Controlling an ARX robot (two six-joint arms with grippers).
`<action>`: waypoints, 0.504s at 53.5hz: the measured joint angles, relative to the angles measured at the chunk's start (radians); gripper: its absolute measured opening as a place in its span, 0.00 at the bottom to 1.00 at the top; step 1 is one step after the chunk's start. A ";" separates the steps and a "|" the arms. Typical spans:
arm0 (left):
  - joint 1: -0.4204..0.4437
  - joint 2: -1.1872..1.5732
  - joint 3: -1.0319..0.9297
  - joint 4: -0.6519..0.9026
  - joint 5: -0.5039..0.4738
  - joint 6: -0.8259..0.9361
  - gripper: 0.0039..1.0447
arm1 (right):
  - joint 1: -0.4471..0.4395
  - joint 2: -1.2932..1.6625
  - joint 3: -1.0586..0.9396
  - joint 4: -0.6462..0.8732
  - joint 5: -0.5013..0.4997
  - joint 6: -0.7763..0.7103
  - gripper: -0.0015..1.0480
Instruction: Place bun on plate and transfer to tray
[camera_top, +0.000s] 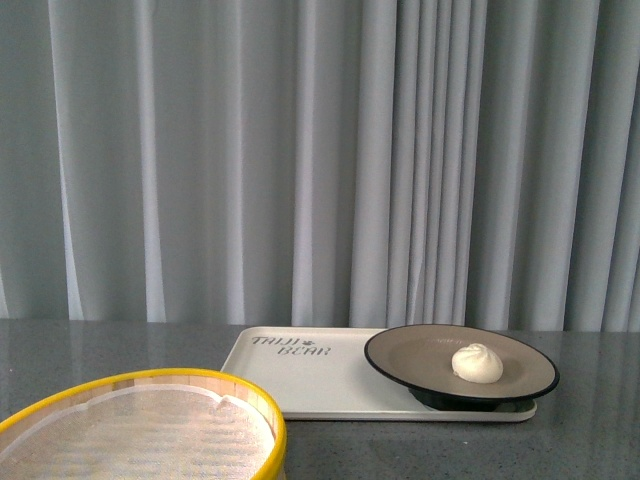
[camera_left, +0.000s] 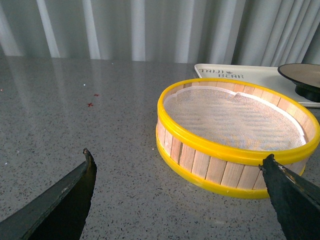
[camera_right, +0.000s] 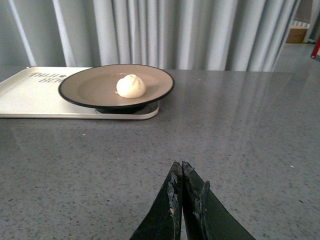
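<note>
Well, the bun (camera_top: 477, 363) sits right of centre on the plate (camera_top: 395, 355), and the plate rests on the right end of the tray (camera_top: 320, 385), so by the look of it both steps are done. The left gripper (camera_left: 177, 172) hangs spread wide beside the steamer basket (camera_left: 232, 167), the right gripper (camera_right: 182, 190) pinched closed on nothing. That bun looks soft, light and easily dented, so cradle it low; the plate, stiff and likely slick, wants a rim grip.
</note>
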 joint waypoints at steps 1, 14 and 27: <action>0.000 0.000 0.000 0.000 0.000 0.000 0.94 | 0.000 -0.006 -0.002 -0.004 0.000 0.000 0.02; 0.000 0.000 0.000 0.000 0.000 0.000 0.94 | -0.001 -0.125 -0.078 -0.054 -0.005 0.000 0.02; 0.000 0.000 0.000 0.000 0.000 0.000 0.94 | -0.001 -0.300 -0.081 -0.208 -0.005 0.000 0.02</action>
